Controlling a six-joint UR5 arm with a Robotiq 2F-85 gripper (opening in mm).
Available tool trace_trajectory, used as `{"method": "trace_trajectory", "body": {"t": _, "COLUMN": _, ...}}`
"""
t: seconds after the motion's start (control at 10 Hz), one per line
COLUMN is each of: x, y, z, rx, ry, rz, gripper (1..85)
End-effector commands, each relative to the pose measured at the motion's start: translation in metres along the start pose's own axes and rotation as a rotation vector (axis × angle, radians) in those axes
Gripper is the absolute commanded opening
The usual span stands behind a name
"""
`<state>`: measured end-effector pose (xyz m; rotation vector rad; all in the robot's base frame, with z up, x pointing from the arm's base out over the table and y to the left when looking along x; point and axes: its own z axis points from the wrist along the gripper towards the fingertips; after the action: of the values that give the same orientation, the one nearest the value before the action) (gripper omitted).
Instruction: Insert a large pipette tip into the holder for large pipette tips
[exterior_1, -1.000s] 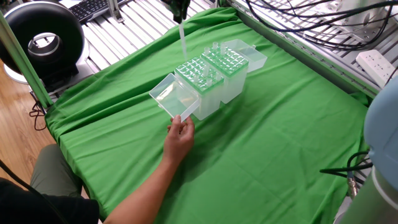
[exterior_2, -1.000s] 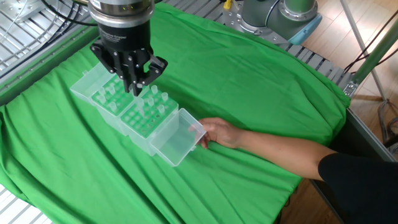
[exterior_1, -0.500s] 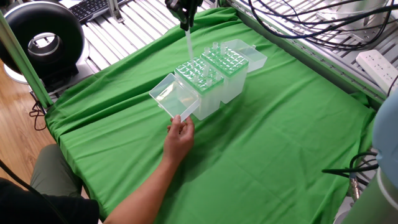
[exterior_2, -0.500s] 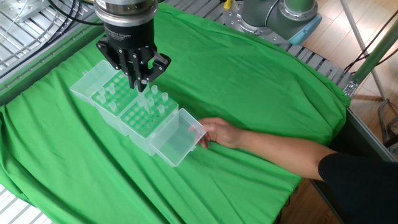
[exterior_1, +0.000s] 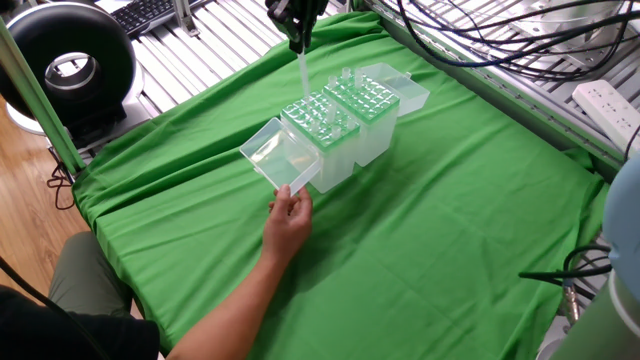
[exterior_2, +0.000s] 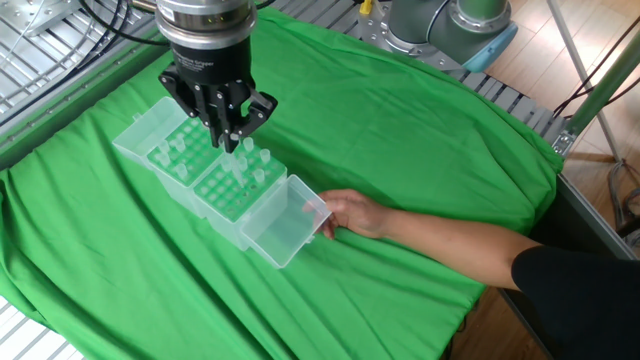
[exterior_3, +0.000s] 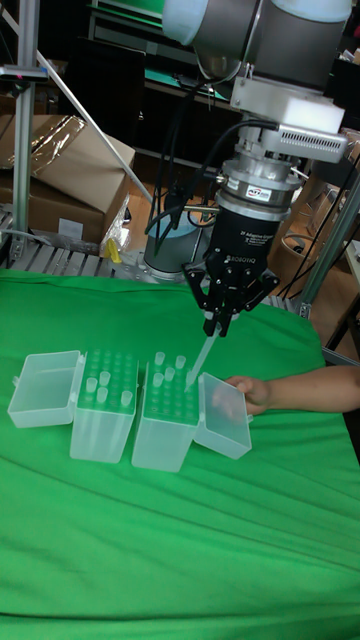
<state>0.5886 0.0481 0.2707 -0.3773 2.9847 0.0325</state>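
My gripper (exterior_1: 298, 44) (exterior_2: 228, 146) (exterior_3: 213, 328) is shut on a large pipette tip (exterior_1: 303, 72) (exterior_3: 199, 365), a long clear cone that hangs point down. The point hovers just above the greenish grid top of the holder for large pipette tips (exterior_1: 322, 135) (exterior_2: 235, 187) (exterior_3: 168, 420), near its back edge. Several tips stand in the grid. The holder's clear hinged lid (exterior_1: 274, 160) (exterior_2: 284, 225) (exterior_3: 226, 412) lies open, and a person's hand (exterior_1: 288, 215) (exterior_2: 350, 212) (exterior_3: 250, 390) holds it.
A second translucent grid-topped box (exterior_1: 368, 103) (exterior_2: 168, 150) (exterior_3: 105, 400) stands against the holder, its lid open on the far side. Everything rests on a green cloth (exterior_1: 430, 230). A black fan (exterior_1: 70, 60), a keyboard (exterior_1: 150, 12), cables and a power strip (exterior_1: 605, 100) ring the table.
The gripper has shifted sideways and slightly lower with the tip, over the holder's grid. The hand and both boxes stay still.
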Motion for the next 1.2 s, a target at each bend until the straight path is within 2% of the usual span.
{"method": "trace_trajectory", "body": {"t": 0.0, "x": -0.002, "y": 0.006, "z": 0.002, "rx": -0.012, "ry": -0.010, "rz": 0.010, "gripper": 4.3}}
{"method": "trace_trajectory", "body": {"t": 0.7, "x": -0.002, "y": 0.008, "z": 0.010, "rx": -0.017, "ry": -0.017, "rz": 0.017, "gripper": 4.0}}
{"method": "trace_trajectory", "body": {"t": 1.1, "x": -0.002, "y": 0.006, "z": 0.023, "rx": -0.018, "ry": -0.038, "rz": 0.013, "gripper": 4.0}}
